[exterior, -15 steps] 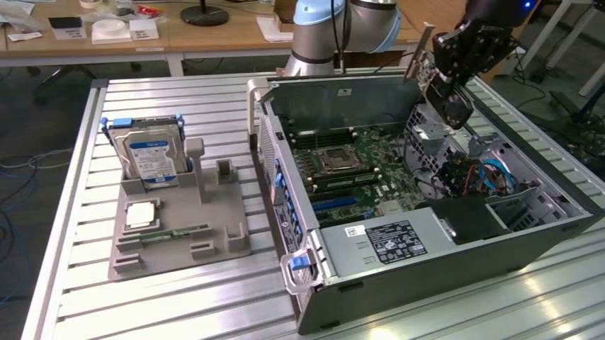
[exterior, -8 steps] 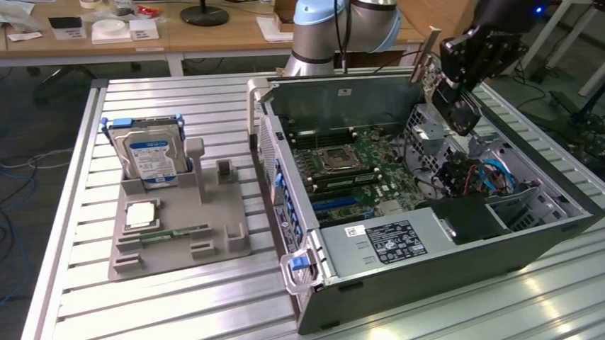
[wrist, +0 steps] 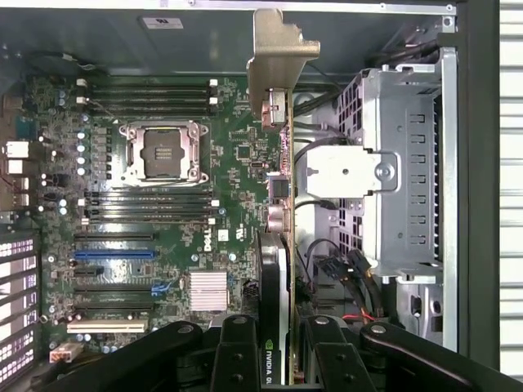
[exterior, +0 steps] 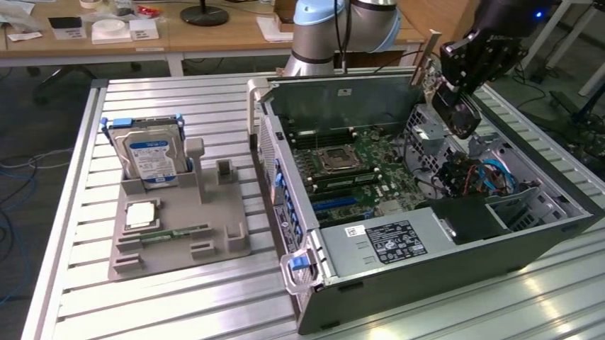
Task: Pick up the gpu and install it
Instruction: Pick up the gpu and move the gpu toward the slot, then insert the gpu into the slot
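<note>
Wrist view first: we see the graphics card (wrist: 278, 204) edge-on, standing on its long edge in the air above the open computer case (wrist: 204, 33). Its metal end bracket (wrist: 276, 57) is at the end far from the hand (wrist: 282, 363). The hand is clamped on the graphics card, with black fingers (wrist: 237, 359) pressing against both faces near the end opposite the bracket. Below the card we look down on the line where the green motherboard (wrist: 163, 220) meets the silver drive cage (wrist: 409, 163). The card's length runs crosswise to the row of long expansion slots (wrist: 114, 253), and it sits in none of them. Farther across the motherboard, the processor socket (wrist: 162, 153) lies between banks of memory slots.

From the exterior view we find the hand (exterior: 455, 83) over the far part of the case on the exterior view's right. The card (exterior: 460, 117) hangs beneath it, above the drive cage side, with its bracket toward the arm's base. The case lies on its side with the side panel off, resting on a ribbed metal counter (exterior: 85, 283). On the exterior view's left, just beside the case, a grey holder (exterior: 203, 244) carries an upright hard drive (exterior: 151, 159). A processor chip (exterior: 140, 214) and a narrow memory stick (exterior: 175, 232) lie flat in the same holder. Wooden desks (exterior: 208, 39) with small items stand behind the counter.
</note>
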Tool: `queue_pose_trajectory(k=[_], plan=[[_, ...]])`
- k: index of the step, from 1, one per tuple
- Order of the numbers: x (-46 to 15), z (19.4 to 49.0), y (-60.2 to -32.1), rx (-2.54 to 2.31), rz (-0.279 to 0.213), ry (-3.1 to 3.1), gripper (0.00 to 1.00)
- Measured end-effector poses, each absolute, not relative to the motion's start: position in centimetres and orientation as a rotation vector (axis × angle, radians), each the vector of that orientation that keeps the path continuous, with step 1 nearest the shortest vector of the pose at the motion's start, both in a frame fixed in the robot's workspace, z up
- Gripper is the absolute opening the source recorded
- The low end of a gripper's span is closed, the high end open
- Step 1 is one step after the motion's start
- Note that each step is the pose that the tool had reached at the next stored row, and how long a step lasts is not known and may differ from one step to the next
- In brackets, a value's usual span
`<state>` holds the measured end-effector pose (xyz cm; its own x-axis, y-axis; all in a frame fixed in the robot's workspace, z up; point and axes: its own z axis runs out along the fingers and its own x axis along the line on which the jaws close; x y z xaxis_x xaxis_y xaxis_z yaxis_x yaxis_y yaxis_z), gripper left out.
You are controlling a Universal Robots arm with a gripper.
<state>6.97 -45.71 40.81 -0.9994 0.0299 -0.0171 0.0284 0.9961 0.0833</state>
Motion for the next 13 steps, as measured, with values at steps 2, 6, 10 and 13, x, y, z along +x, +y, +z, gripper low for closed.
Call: queue_pose_trajectory(k=[2, 6, 10, 13], plan=[[6.97, 40.81, -45.71, 0.045, 0.13, 3.12, 0.27], [6.97, 40.81, -45.7, 0.046, 0.13, 3.12, 0.27], [6.97, 40.81, -45.7, 0.045, 0.13, 3.12, 0.27], [6.97, 40.81, -45.71, 0.046, 0.13, 3.12, 0.27]])
